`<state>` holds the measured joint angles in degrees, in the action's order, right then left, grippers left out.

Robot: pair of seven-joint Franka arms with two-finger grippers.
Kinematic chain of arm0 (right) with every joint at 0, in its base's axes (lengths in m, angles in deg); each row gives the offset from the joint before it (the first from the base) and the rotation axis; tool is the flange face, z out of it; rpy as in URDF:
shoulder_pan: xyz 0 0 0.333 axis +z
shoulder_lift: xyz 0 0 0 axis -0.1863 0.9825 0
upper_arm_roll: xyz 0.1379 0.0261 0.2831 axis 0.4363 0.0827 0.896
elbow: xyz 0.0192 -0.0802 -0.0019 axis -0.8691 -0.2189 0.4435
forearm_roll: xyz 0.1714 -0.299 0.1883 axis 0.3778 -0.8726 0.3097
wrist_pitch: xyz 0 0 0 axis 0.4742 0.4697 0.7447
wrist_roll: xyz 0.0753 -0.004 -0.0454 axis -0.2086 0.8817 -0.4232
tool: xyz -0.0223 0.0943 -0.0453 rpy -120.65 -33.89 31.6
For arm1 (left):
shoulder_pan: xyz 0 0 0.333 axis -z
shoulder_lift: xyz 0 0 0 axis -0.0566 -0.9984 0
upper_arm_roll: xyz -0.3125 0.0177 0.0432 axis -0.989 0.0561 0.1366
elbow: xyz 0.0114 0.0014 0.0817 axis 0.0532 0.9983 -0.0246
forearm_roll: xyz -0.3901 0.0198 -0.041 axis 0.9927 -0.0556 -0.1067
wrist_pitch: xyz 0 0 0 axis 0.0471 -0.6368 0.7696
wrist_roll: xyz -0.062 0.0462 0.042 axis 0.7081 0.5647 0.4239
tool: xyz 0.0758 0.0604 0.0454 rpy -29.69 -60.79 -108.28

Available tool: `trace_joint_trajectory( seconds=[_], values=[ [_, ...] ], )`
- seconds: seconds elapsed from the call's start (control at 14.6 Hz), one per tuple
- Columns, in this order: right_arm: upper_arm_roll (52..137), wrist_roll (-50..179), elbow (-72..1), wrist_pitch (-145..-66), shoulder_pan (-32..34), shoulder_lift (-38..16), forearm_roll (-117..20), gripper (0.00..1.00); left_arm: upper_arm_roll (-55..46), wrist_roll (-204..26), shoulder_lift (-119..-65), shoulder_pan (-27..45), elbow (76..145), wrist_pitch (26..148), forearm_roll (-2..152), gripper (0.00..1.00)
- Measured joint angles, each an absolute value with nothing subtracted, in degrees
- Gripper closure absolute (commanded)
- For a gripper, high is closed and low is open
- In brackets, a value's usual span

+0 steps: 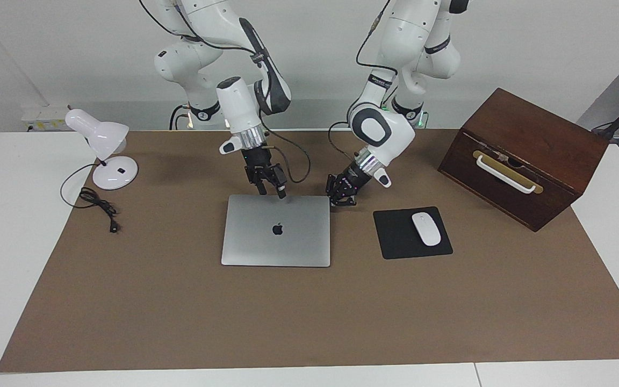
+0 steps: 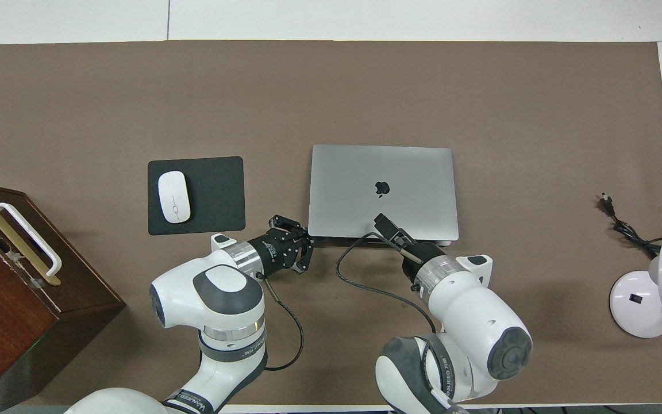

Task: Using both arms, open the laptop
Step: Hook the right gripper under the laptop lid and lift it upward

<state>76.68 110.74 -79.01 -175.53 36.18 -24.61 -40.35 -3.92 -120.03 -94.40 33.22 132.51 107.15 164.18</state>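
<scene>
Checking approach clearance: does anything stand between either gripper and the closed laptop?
Nothing visible does. The left gripper is at the laptop's corner nearest the mouse pad; the right gripper is over its robot-side edge.

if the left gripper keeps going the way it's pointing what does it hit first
Most likely the laptop. The left gripper angles down at the lid's corner nearest the robots, on the mouse pad's side. Whether it already touches that edge is unclear.
</scene>
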Motion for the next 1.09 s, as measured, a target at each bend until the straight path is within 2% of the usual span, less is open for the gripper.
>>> trace_joint_trajectory(
  seconds=[1.09],
  values=[
    [76.4, 110.6, -75.4, -175.5, 36.2, -23.2, -40.3, 0.0, -3.9, -120.0, -95.3, 33.2, 131.3, 107.1, 164.5, 1.0]
  ],
)
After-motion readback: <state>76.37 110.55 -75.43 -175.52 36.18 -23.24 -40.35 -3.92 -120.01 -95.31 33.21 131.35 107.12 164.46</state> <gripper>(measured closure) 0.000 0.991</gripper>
